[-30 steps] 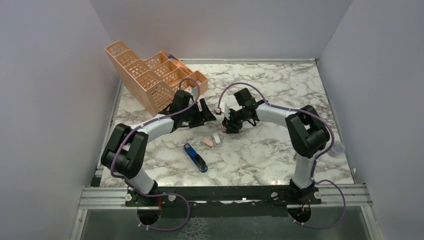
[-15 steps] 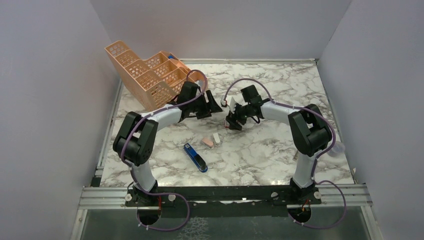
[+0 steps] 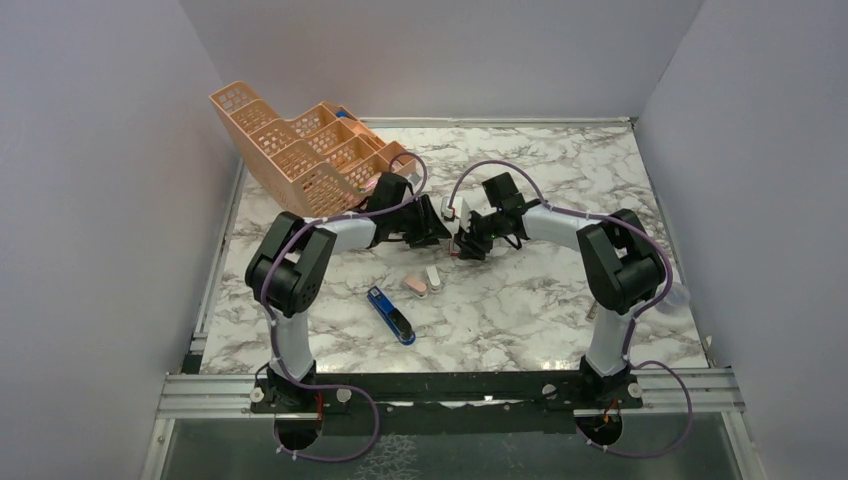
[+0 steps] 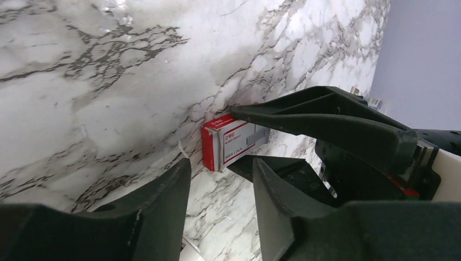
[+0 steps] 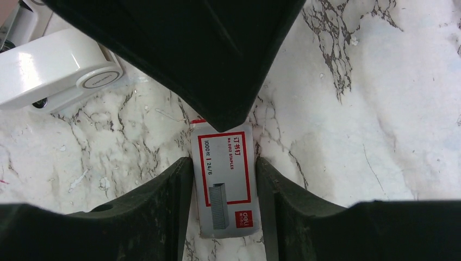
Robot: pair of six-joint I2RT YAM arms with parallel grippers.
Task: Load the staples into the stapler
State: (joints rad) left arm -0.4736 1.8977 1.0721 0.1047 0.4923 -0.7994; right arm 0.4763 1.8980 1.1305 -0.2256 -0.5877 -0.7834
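So both arms are meeting mid-surface (image 3: pixel 530 300) over the little red-and-white box (image 5: pixel 225 185). In the right wrist view the right jaws sit snug against both long sides of the box, so they're clamped on it. The printed face is up toward that camera. From the left wrist view, the box looks like it's down at the marble with its red end poking out toward the left arm.

The left jaws are parted with nothing between them, so they're not holding anything. In the right wrist view their tip comes in from the far side and hovers over the top end of the box.

The staples themselves I can't see loose anywhere, only the box with a picture of them printed on it.

The stapler (image 3: pixel 390 315) is lying on the surface nearer the arm bases, angled diagonally. It's well clear of both jaws and nothing is touching it. The pink block (image 3: pixel 414 285) and white block (image 3: pixel 433 276) lie side by side just beyond it, between the stapler and the jaws. The peach organiser (image 3: pixel 300 150) is in the far left corner, behind the left arm.
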